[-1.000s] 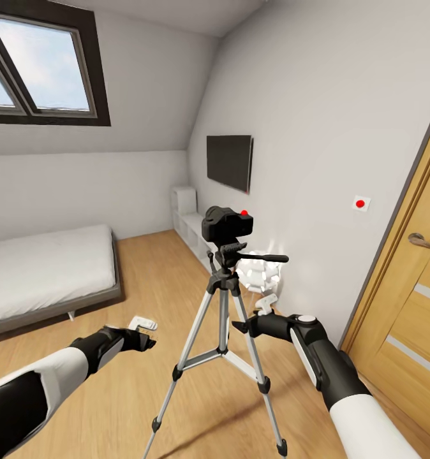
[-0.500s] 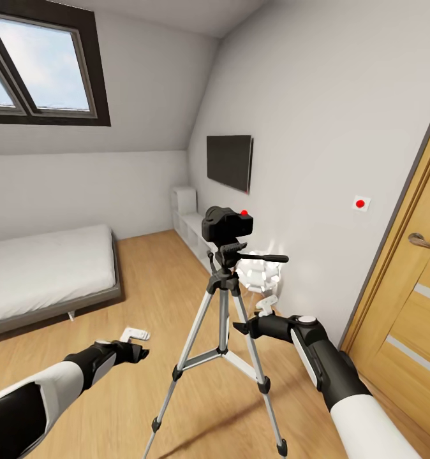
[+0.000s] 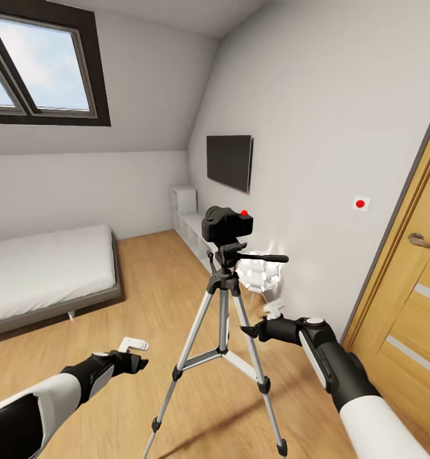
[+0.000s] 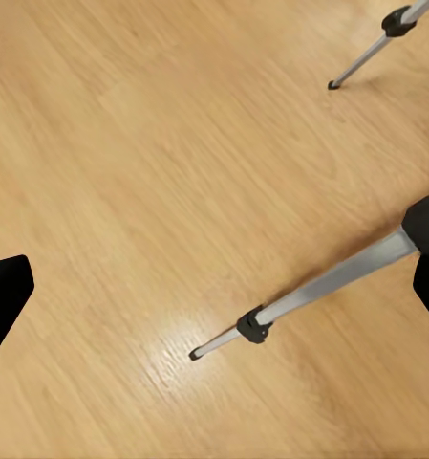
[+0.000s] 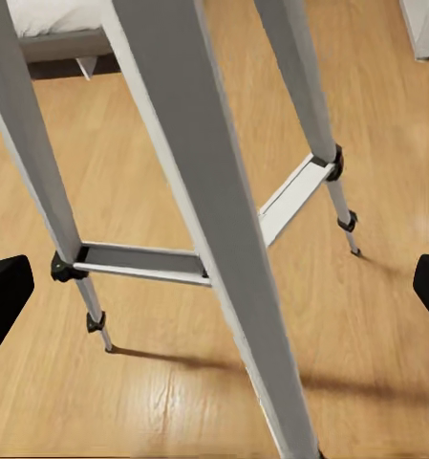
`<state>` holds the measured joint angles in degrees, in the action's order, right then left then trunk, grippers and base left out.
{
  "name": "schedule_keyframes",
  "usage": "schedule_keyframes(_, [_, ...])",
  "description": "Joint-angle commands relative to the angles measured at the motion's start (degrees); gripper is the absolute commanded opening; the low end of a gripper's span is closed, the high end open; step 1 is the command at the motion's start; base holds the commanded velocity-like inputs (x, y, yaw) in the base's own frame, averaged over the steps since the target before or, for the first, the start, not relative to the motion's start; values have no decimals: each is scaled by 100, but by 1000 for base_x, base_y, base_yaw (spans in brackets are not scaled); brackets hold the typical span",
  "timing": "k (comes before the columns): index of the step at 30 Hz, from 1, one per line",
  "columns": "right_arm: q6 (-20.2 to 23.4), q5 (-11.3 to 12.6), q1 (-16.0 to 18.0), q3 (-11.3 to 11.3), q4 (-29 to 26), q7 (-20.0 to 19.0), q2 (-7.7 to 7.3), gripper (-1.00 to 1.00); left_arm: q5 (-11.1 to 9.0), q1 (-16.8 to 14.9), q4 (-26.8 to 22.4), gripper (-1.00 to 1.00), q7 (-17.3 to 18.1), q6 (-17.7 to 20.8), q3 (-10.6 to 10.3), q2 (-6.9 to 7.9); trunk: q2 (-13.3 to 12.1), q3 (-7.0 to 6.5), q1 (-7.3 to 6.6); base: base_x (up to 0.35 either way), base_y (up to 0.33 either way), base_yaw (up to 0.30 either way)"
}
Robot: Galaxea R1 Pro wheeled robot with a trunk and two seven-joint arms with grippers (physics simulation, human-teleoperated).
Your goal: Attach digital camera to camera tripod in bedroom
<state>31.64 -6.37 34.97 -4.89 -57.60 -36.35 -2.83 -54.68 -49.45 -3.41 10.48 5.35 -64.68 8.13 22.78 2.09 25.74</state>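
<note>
Both pincers point(image 3: 133, 354) point(image 3: 261, 320) hang spread and empty, so back them clear without nudging the camera tripod point(image 3: 222, 319) carrying the digital camera point(image 3: 226, 224).

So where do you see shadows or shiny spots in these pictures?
Head view: daylight through the skylight, soft tripod shadow on the floor. Left wrist view: a pale glare patch on the wood floor by a tripod foot. Right wrist view: dark leg shadows across the boards, nearest leg slightly blurred.
</note>
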Motion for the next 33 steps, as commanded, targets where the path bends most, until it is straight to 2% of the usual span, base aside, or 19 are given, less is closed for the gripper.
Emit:
schedule_keyframes(1, [14,-52,5,-3,-10,-40,-29,100,-60,4,-10,100,11,21,-35,4,14,14,4,0,0,0])
schedule_keyframes(8, [50,-22,-9,-4,-19,-95,-136,100,-60,54,-10,100,11,-13,-35,4,14,14,4,0,0,0])
schedule_keyframes(9, [168,-24,-16,-4,-22,-207,-190,100,-60,74,-10,100,8,-21,-35,4,14,14,4,0,0,0])
schedule_keyframes(20, [537,-72,-32,-3,1,-486,-243,100,-60,187,-10,100,8,-25,-36,13,14,14,4,0,0,0])
schedule_keyframes(25, [587,-79,-39,-13,32,-493,-336,100,-60,235,-10,100,7,-29,-36,13,14,14,4,0,0,0])
schedule_keyframes(30, [668,-107,-57,-20,297,-495,-497,100,-60,327,25,100,6,-48,-36,9,14,14,4,0,0,0])
schedule_keyframes(33, [679,-114,-59,-21,501,-492,-518,100,-66,355,61,100,6,-116,-36,6,14,14,4,0,0,0])
